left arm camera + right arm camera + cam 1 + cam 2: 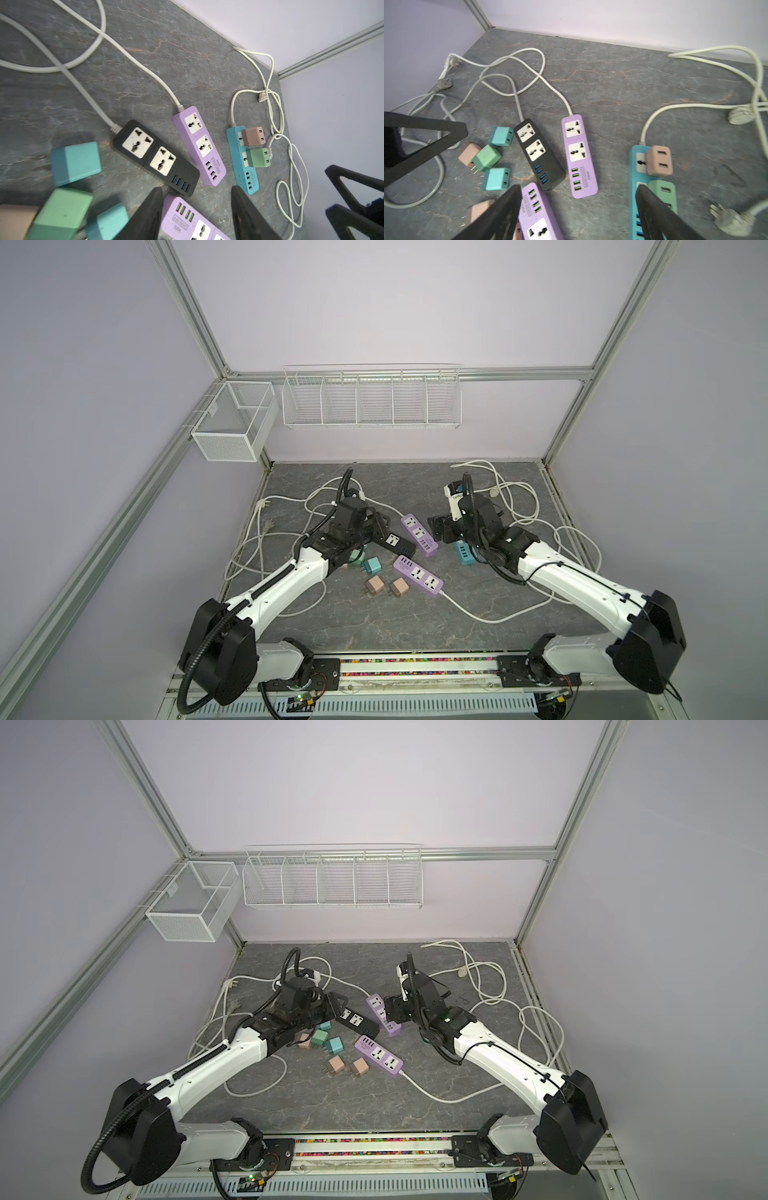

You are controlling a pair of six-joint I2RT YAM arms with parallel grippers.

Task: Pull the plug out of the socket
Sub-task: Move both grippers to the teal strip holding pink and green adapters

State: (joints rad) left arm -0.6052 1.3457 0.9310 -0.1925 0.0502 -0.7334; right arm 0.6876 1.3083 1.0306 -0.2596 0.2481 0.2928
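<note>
Both my left pincer (pixel 196 188) and right pincer (pixel 578 186) stood wide, gripping nothing, over the grey veined surface (pixel 187 72). Nearest lay six loose cube plugs (pixel 497 178), then two purple strips (pixel 199 143), one black strip (pixel 153 158) and one teal strip (pixel 239 174), its sockets carrying a pink plug (pixel 252 136) and a green plug (pixel 259 157). Farthest hung two white wire baskets (pixel 370 400).

Site: robot lab test cell. Evidence: aluminium frame (pixel 200 323), plain lilac walls (pixel 395 302), grey desk (pixel 374 626), left arm (pixel 286 585) and right arm (pixel 582 585) mounted on a front rail (pixel 415 672), wire rack (pixel 371 400) at back wall.
</note>
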